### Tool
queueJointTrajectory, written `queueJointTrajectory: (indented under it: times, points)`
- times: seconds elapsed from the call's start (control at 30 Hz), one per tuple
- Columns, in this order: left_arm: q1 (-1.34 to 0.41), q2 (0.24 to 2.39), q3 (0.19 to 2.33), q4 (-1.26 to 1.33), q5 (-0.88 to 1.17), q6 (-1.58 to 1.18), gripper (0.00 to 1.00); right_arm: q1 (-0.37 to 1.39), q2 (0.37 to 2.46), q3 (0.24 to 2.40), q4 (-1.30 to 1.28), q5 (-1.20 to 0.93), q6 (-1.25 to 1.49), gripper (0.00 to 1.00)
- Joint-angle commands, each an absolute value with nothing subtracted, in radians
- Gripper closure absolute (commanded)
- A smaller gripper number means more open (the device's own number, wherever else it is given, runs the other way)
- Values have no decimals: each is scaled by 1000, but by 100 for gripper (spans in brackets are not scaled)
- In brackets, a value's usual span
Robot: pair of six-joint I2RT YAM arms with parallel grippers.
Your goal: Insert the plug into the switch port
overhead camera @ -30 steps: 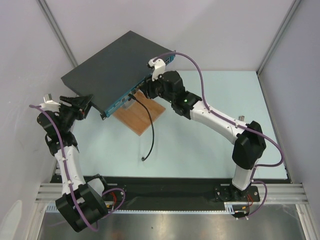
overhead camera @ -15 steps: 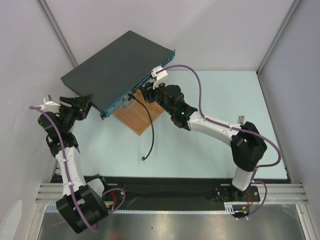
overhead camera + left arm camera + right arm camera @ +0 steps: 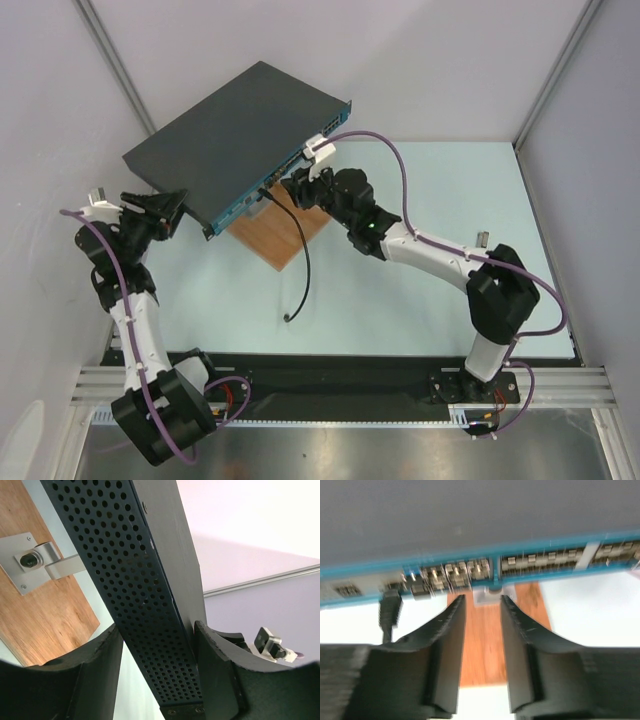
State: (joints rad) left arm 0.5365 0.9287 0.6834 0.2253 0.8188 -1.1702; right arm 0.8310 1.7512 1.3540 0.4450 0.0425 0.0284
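The switch (image 3: 230,125), dark grey on top with a teal front, lies tilted at the back left. A black plug (image 3: 263,190) sits in a port on its front face, and its black cable (image 3: 303,250) trails down onto the table. My left gripper (image 3: 172,208) is shut on the switch's left corner; in the left wrist view the fingers (image 3: 215,670) flank the perforated side wall (image 3: 135,590). My right gripper (image 3: 290,188) is open and empty just in front of the port row (image 3: 470,572). The plug (image 3: 390,607) sits left of its fingertips.
A brown wooden board (image 3: 285,235) with a metal lever handle (image 3: 40,562) lies under the switch's front edge. The cable's free end (image 3: 289,318) rests on the light table. White walls stand behind and on both sides.
My right wrist has turned and drawn back a little from the switch's front face, with nothing in its fingers. The plug, the cable and the left arm have stayed put.
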Motion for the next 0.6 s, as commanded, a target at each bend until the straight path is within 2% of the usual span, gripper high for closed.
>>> queueJointTrajectory:
  times: [0.0, 0.1, 0.13, 0.2, 0.23, 0.27, 0.3, 0.4, 0.43, 0.5, 0.57]
  points:
    - [528, 940, 719, 226, 874, -1071, 82, 796, 1671, 1350, 317, -81, 15, 59]
    - [564, 939, 703, 230, 874, -1101, 68, 763, 1631, 1341, 229, -138, 3, 48]
    - [572, 937, 700, 236, 888, -1112, 58, 755, 1622, 1336, 212, -161, 3, 46]
    - [591, 934, 698, 241, 899, -1126, 47, 739, 1589, 1325, 160, -187, 3, 38]
    - [607, 927, 699, 236, 900, -1124, 35, 724, 1579, 1322, 146, -204, 3, 35]
    - [615, 922, 701, 230, 908, -1124, 31, 713, 1568, 1321, 109, -212, -21, 32]
    - [635, 914, 704, 219, 911, -1124, 22, 703, 1545, 1321, 89, -234, -21, 27]
    - [681, 907, 712, 161, 926, -1106, 8, 643, 1496, 1327, 3, -273, -28, 15]
    - [696, 901, 710, 146, 933, -1103, 0, 621, 1482, 1328, -38, -305, -32, 13]
    - [741, 891, 706, 112, 946, -1095, 0, 557, 1457, 1327, -137, -342, -63, 5]
    - [761, 868, 710, 81, 948, -1075, 0, 482, 1413, 1310, -242, -368, -89, 3]
